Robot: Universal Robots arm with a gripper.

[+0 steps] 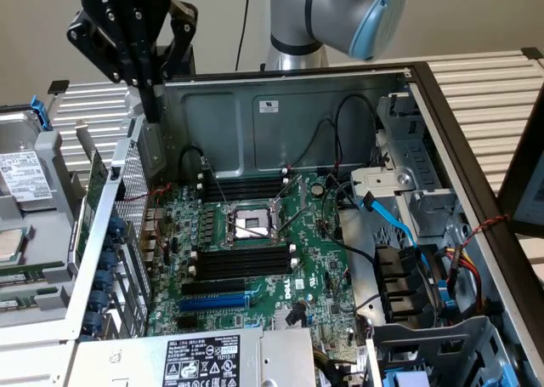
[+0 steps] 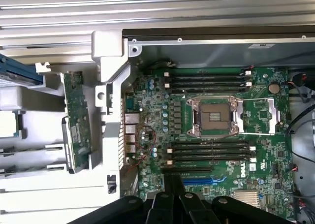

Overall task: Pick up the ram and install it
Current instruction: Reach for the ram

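The ram (image 2: pixel 75 116), a long thin green stick with a white label strip, stands on edge in a grey holder just outside the open computer case; it is the thin green edge (image 1: pixel 95 191) at the exterior view's left. My gripper (image 1: pixel 153 105) hangs above the case's rear wall, higher than the ram and a little toward the exterior view's right of it. Its black fingers (image 2: pixel 172 192) are shut together with nothing between them. The motherboard's black memory slots (image 1: pixel 242 261) (image 2: pixel 211 150) lie empty on both sides of the CPU socket (image 1: pixel 251 223).
A blue expansion slot (image 1: pixel 223 303) lies beside the nearer memory slots. Blue and black cables (image 1: pixel 393 224) and drive bays fill the case toward the exterior view's right. A labelled power supply (image 1: pixel 204 361) sits at the front. A processor (image 2: pixel 7 124) rests on the grey tray beside the ram.
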